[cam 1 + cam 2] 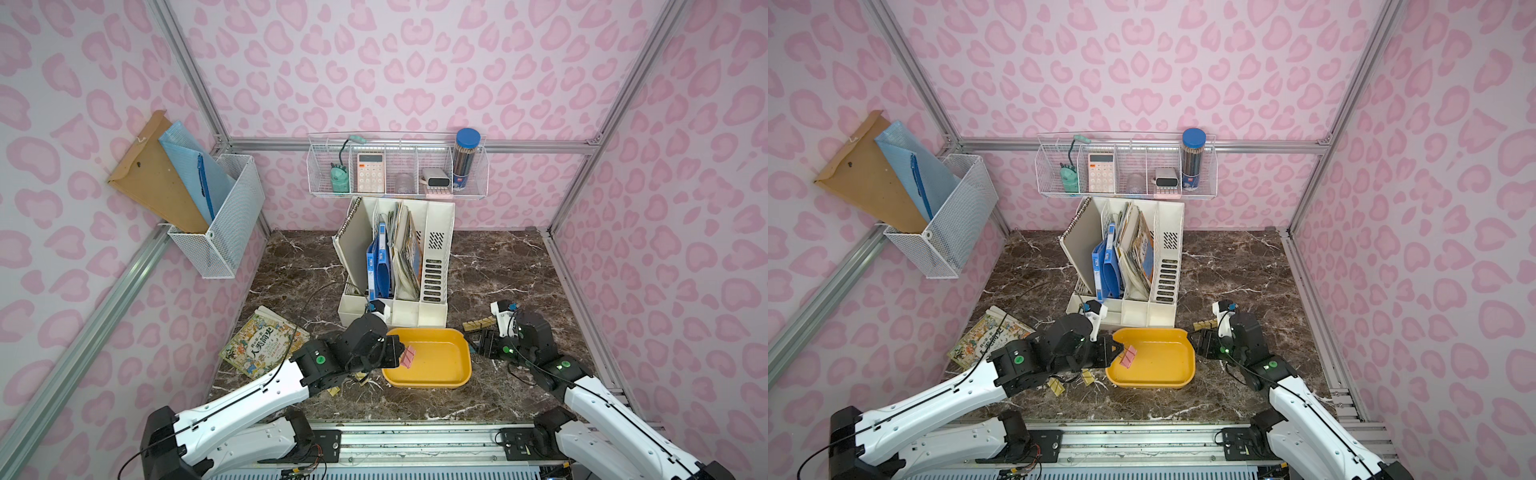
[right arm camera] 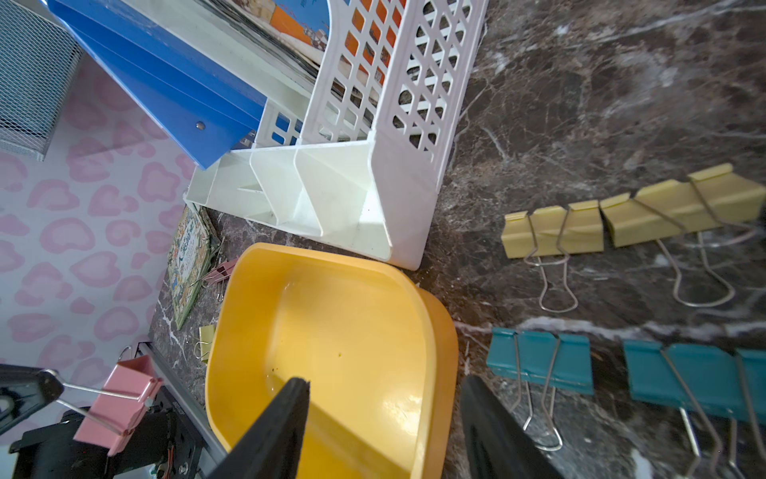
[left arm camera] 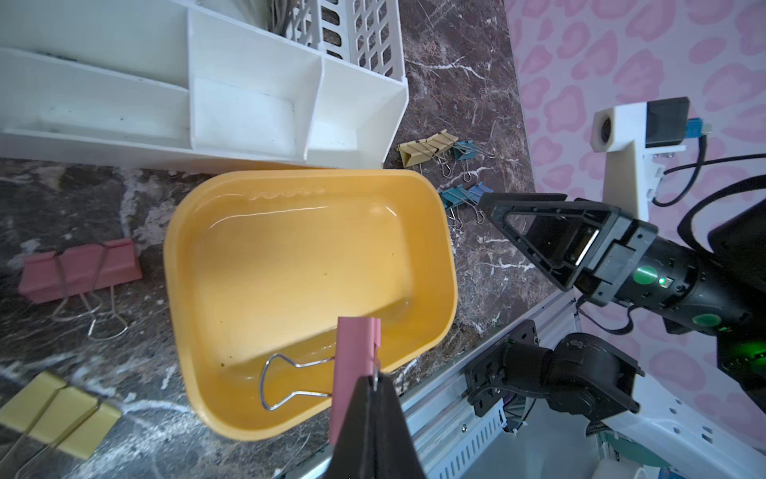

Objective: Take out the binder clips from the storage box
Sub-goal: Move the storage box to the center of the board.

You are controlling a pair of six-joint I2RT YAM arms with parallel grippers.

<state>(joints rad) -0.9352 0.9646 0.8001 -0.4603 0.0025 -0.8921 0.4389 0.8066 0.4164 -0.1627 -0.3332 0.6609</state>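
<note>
My left claw (image 3: 375, 383) is pressed together on one wire handle of a pink binder clip (image 3: 355, 352). The clip hangs in the air over the storage box (image 3: 178, 257), near the box's left wall, clear of the floor. Its other handle loops out free.

My right claw (image 2: 385, 385) is spread and holds nothing. It hovers over the box's right wall.

Both wrist views show only bare yellow floor in the box, though my own fingers hide small patches of it. I judge this pink clip to be the last one in there.

The rest lie on the marble tabletop (image 1: 498, 270). To the right of the box are a row of yellow clips (image 2: 580, 224) and a row of teal clips (image 2: 539, 361). To its left are pink clips (image 3: 78, 265) and more yellow clips (image 3: 58, 419).

What is left, as I see it, is to carry this clip past the box's left wall and set it beside the others.
</note>
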